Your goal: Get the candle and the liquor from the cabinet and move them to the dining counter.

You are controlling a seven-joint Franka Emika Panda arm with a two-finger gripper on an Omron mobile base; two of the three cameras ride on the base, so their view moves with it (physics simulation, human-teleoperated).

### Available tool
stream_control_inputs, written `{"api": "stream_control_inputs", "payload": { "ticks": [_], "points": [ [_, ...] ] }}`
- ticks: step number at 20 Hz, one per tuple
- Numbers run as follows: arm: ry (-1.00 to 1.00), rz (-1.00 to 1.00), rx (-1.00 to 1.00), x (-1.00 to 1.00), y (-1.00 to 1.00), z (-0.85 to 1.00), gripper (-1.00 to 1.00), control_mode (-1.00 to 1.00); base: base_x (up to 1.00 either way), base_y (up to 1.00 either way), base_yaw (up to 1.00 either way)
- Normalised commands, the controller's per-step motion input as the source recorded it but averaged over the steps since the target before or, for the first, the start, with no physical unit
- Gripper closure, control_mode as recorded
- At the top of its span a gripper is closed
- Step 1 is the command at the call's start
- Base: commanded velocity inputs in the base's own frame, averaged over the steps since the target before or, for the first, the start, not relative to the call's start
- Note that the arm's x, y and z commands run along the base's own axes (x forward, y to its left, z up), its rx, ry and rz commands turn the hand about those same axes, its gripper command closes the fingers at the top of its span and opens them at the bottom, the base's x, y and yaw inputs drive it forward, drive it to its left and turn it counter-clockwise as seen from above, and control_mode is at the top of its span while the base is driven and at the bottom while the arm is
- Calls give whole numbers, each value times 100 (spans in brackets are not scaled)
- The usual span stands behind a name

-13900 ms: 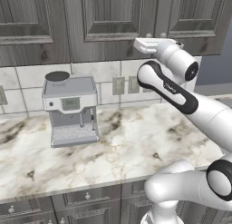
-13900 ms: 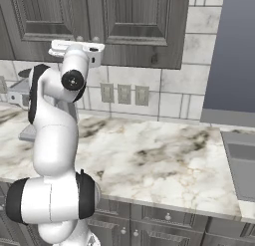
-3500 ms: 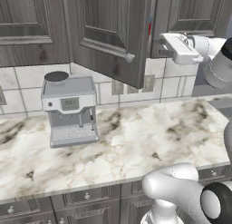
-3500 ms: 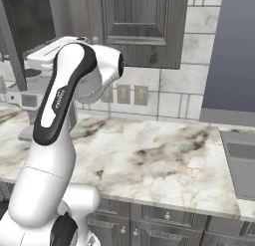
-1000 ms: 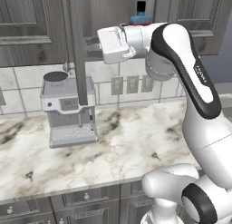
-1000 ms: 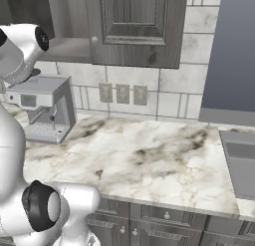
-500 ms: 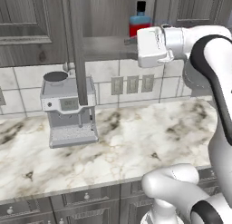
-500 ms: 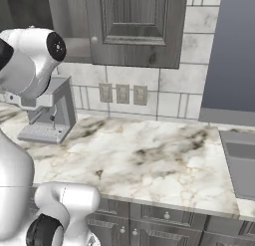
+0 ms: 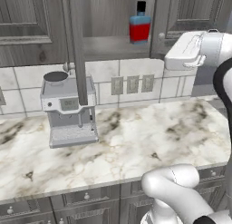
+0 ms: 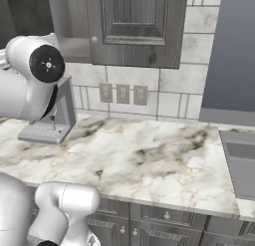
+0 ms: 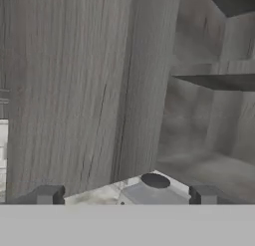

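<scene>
Your hand (image 11: 124, 194) is wide open and holds nothing; its two dark tips stand far apart low in the hand view. Not much of the job is done yet. You have the cabinet (image 9: 113, 19) door swung open, and the liquor (image 9: 139, 23) stands upright on the shelf inside, blue on top and red below. It has not been picked up. I can't see the candle; it may be hiding deeper in the shelf. Both things must go to the dining counter. Your arm is up high, right of the bottle, beside the closed door. The hand looks level, pointing left along the cabinet front.
</scene>
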Motion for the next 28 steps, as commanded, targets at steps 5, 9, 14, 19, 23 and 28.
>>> {"api": "stream_control_inputs", "payload": {
  "ticks": [5,9,14,19,23,28],
  "points": [
    [0,-48,-1,-10,-60,0,-100,-100,0,0,0],
    [0,-41,0,-3,-47,0,-100,-100,0,0,0],
    [0,-31,0,0,-37,0,-100,-100,0,0,0],
    [-2,-24,0,0,-25,0,-100,-100,0,0,0],
    [-12,-5,0,0,-10,0,-100,-100,0,0,0],
    [-19,0,0,0,-1,0,-100,-100,0,0,0]
  ]
}}
